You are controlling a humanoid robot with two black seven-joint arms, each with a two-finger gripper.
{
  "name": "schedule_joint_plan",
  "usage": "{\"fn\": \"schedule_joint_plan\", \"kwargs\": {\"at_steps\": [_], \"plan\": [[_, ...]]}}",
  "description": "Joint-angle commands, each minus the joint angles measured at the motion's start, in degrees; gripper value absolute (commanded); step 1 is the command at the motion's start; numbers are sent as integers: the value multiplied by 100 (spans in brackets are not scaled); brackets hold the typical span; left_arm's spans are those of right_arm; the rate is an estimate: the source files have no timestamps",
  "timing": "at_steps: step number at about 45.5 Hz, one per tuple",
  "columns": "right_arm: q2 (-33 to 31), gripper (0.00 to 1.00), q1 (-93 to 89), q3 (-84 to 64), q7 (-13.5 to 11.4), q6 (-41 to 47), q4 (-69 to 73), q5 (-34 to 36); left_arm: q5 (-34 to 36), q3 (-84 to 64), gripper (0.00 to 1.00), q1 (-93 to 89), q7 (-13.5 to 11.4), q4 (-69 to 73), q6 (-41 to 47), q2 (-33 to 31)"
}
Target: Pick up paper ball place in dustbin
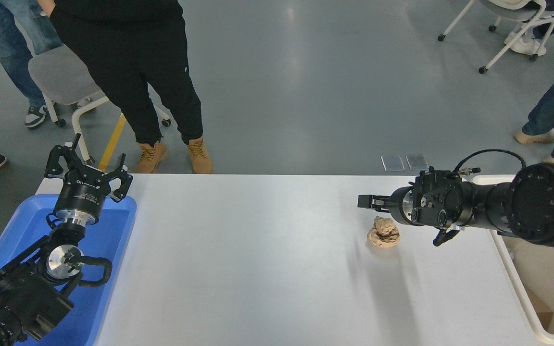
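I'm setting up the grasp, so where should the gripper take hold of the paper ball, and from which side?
Across its lumpy middle, coming from above: the paper ball lies alone on the white table, open all round. The right gripper hovers just beyond it.

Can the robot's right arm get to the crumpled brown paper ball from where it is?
Probably yes. The black right gripper hangs just above the small crumpled tan-brown paper ball, pointing mostly downward, and nothing on the white table stands between them. It would just need to come down further.
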Motion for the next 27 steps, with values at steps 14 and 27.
{"fn": "schedule_joint_plan", "kwargs": {"at_steps": [14,27], "plan": [[10,100,-664,213,-1,-164,-402,1,-1,0,99,0,1,-3,-1,0],[19,98,-805,213,16,-208,-384,-113,-1,0,99,0,1,-3,8,0]]}}
